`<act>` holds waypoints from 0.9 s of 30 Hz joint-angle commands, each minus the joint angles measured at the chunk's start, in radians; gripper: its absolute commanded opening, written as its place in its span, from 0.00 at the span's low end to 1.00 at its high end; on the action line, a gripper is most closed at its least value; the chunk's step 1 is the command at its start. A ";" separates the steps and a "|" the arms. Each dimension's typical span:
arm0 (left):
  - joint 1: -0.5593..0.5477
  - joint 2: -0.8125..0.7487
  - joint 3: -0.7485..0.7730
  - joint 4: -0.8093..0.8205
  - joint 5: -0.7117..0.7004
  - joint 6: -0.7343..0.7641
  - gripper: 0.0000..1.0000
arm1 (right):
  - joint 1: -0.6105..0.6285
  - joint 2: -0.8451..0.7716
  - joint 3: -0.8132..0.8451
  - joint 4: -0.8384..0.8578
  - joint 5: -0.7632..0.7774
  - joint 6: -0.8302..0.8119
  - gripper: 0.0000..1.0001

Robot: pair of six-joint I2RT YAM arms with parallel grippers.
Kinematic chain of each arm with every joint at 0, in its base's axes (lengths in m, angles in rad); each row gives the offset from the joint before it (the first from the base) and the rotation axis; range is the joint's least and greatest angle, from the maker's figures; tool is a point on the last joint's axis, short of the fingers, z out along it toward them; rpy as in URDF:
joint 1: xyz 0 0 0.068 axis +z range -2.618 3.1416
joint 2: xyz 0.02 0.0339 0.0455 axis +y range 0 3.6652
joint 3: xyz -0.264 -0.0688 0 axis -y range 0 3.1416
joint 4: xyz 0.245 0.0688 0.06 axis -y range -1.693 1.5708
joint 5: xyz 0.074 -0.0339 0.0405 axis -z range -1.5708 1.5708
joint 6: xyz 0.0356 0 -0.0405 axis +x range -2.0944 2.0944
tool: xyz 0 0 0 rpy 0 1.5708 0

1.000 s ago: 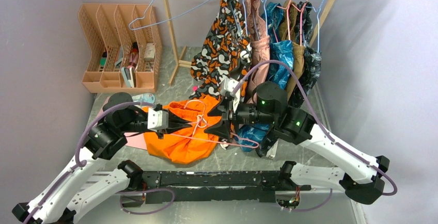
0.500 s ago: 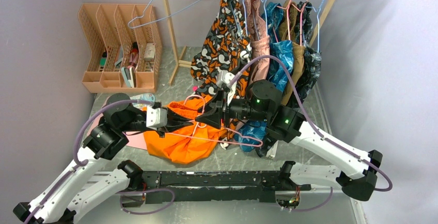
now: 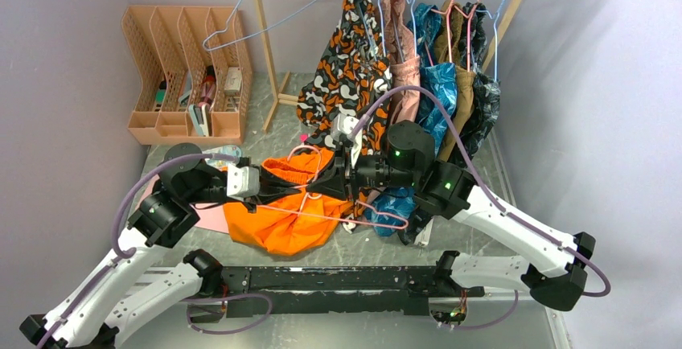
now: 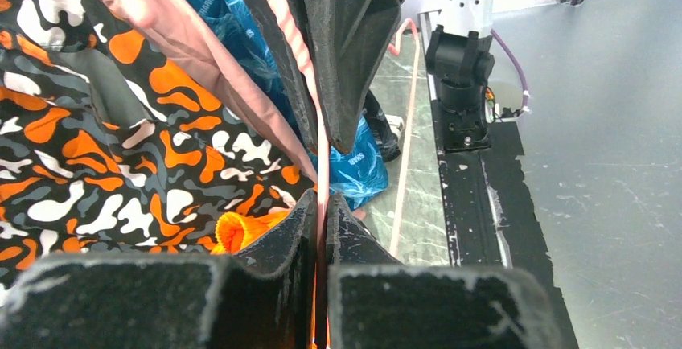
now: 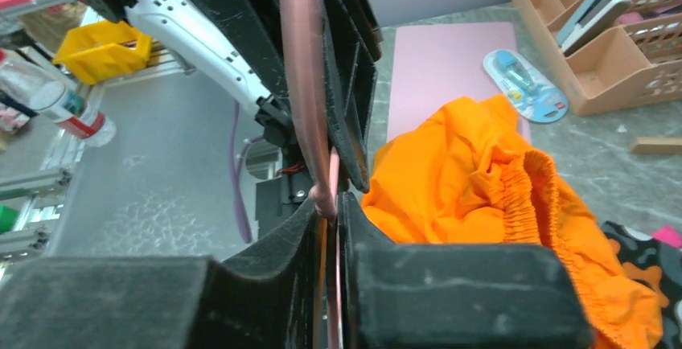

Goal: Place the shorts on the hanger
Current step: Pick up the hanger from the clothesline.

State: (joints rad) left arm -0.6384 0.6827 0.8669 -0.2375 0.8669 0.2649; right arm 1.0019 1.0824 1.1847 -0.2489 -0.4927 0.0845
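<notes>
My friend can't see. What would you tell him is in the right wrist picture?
Two black robot hands meet tip to tip, both pinching one thin pink hanger: the right hand from below, the left hand from above. Orange shorts lie crumpled on the table to the right, with a pink mat behind them.

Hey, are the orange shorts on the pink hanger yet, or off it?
Off. The shorts lie bunched on the table, waistband free of any wire, while the pink hanger sits above them.

Hanger (image 5: 304,84) partly hidden between fingers (image 5: 273,285)
</notes>
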 commanded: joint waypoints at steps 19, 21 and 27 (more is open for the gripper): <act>0.001 0.046 0.036 0.034 0.059 -0.008 0.07 | -0.001 0.032 0.032 0.017 -0.073 0.008 0.13; 0.000 0.044 0.040 0.025 0.056 -0.001 0.07 | 0.000 0.027 0.030 -0.003 -0.061 0.000 0.29; 0.001 0.032 0.034 0.030 0.040 0.005 0.07 | -0.001 0.007 0.016 -0.034 -0.016 -0.014 0.37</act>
State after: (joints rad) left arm -0.6376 0.7292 0.8742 -0.2371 0.9039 0.2504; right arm 0.9997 1.1076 1.1931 -0.2615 -0.5270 0.0872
